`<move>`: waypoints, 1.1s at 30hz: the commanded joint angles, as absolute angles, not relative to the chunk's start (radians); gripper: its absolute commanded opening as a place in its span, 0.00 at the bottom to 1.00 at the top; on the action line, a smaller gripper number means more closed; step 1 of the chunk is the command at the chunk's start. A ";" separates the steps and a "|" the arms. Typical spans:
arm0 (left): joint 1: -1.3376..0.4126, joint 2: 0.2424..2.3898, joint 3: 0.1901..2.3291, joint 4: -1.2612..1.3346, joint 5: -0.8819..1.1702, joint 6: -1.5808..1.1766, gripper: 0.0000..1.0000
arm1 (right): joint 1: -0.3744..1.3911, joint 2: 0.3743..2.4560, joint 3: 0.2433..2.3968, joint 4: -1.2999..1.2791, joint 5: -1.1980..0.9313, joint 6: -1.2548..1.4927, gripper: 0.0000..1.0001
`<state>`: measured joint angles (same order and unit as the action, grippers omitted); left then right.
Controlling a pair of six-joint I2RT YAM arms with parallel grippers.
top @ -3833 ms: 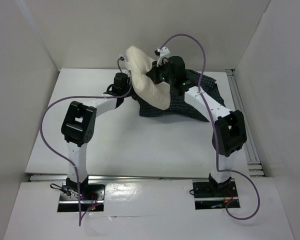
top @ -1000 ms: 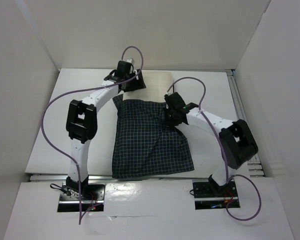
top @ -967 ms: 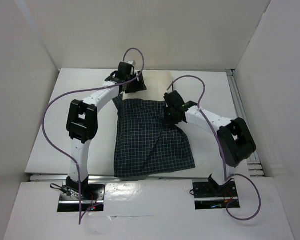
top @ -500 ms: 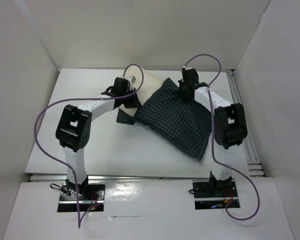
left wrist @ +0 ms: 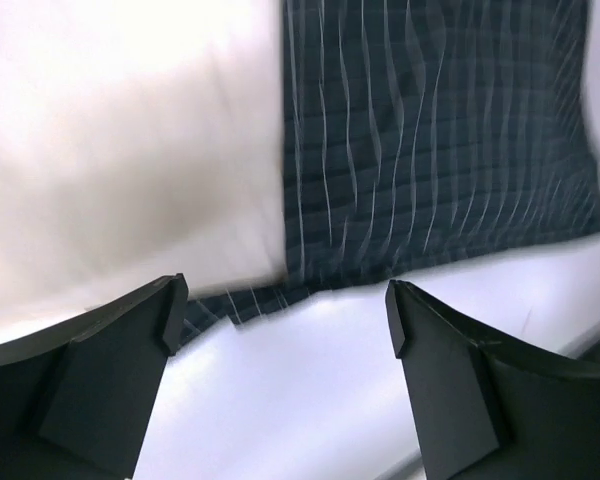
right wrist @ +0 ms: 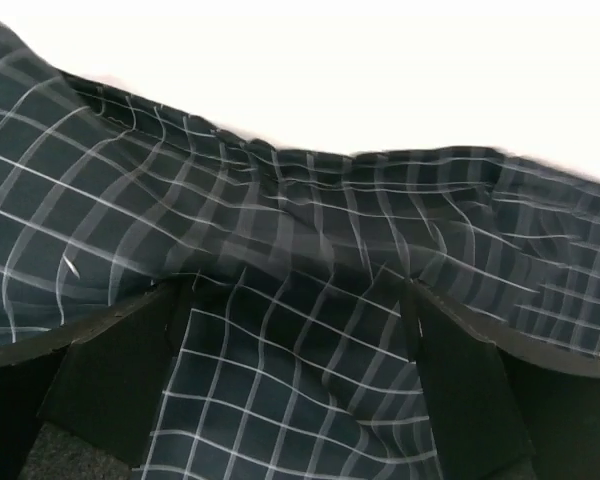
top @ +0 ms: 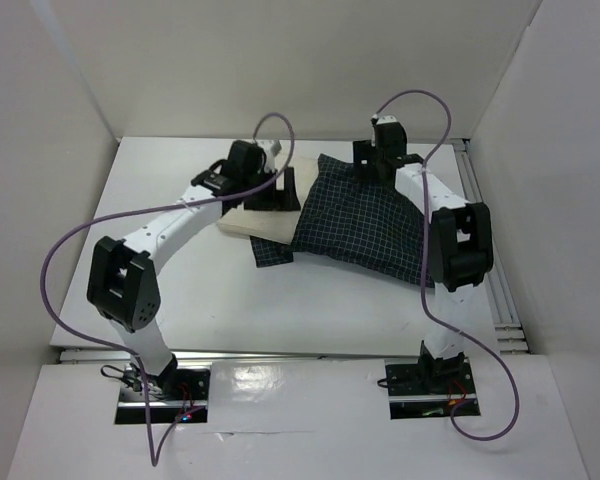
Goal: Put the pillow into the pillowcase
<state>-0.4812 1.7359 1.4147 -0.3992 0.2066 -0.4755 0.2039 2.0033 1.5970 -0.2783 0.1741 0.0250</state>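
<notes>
Pillowcase [top: 365, 215] long axis runs left to right, mouth leftward, pillow [top: 245, 222] protruding there; both jaws spread

table [top: 180, 290]: white, glossy near edge | walls [top: 310, 60]: plain white panels on three sides | light: bright, even

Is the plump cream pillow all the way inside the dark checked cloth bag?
No, one end of the soft cream pillow sticks out of the dark checked pillowcase.
</notes>
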 commanded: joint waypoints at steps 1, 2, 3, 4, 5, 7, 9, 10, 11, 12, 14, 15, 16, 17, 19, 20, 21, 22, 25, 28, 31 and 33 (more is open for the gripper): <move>-0.410 1.718 1.624 -0.451 0.069 -0.485 1.00 | 0.202 1.913 1.630 -0.235 0.157 0.023 0.99; -0.393 1.783 1.673 -0.475 0.055 -0.494 1.00 | 0.219 1.913 1.658 -0.247 0.156 0.038 1.00; -0.378 1.819 1.718 -0.494 0.055 -0.494 1.00 | 0.232 1.924 1.673 -0.277 0.170 0.038 1.00; -0.353 1.854 1.800 -0.505 0.055 -0.482 1.00 | 0.245 1.933 1.689 -0.293 0.181 0.050 1.00; -0.344 1.934 1.843 -0.505 0.046 -0.482 1.00 | 0.276 1.948 1.701 -0.293 0.181 0.060 1.00; -0.322 2.020 1.932 -0.517 0.072 -0.450 1.00 | 0.310 1.980 1.724 -0.348 0.192 0.070 1.00; -0.313 2.115 2.080 -0.543 0.116 -0.437 1.00 | 0.357 1.994 1.724 -0.380 0.204 0.127 1.00; -0.313 2.205 2.124 -0.554 0.132 -0.437 1.00 | 0.367 1.994 1.711 -0.397 0.204 0.146 1.00; -0.313 2.242 2.184 -0.554 0.143 -0.437 1.00 | 0.367 1.994 1.691 -0.397 0.204 0.164 1.00; -0.313 2.275 2.200 -0.554 0.153 -0.437 1.00 | 0.377 1.994 1.649 -0.397 0.190 0.199 1.00; -0.313 2.339 2.200 -0.554 0.176 -0.437 1.00 | 0.377 2.003 1.609 -0.387 0.138 0.209 1.00; -0.313 2.339 2.186 -0.554 0.210 -0.446 1.00 | 0.386 2.003 1.586 -0.387 0.123 0.209 1.00; -0.313 2.339 2.156 -0.554 0.227 -0.457 1.00 | 0.387 2.014 1.571 -0.396 0.123 0.221 1.00; -0.313 2.339 2.111 -0.529 0.239 -0.457 1.00 | 0.387 2.014 1.551 -0.396 0.123 0.221 1.00; -0.313 2.257 1.918 -0.477 0.251 -0.478 1.00 | 0.387 2.003 1.493 -0.384 0.112 0.221 1.00; -0.313 2.225 1.851 -0.442 0.252 -0.488 1.00 | 0.387 1.985 1.477 -0.373 0.121 0.221 1.00; -0.313 2.160 1.724 -0.428 0.252 -0.488 1.00 | 0.387 1.962 1.465 -0.373 0.121 0.221 1.00; -0.313 2.128 1.659 -0.414 0.252 -0.498 1.00 | 0.396 1.950 1.451 -0.364 0.121 0.221 1.00; -0.339 1.998 1.396 -0.358 0.290 -0.538 1.00 | 0.396 1.885 1.385 -0.354 0.094 0.221 1.00; -0.403 1.912 1.176 -0.321 0.308 -0.558 1.00 | 0.408 1.816 1.321 -0.354 0.094 0.242 1.00; -0.445 1.803 1.047 -0.337 0.230 -0.589 1.00 | 0.437 1.735 1.176 -0.364 0.080 0.261 1.00; -0.457 1.729 1.034 -0.363 0.207 -0.589 1.00 | 0.448 1.680 1.137 -0.376 0.092 0.270 1.00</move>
<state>-0.4286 1.7393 1.1355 -0.1108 0.2169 -0.5316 0.4240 1.7439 1.2125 -0.2779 0.0898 0.2237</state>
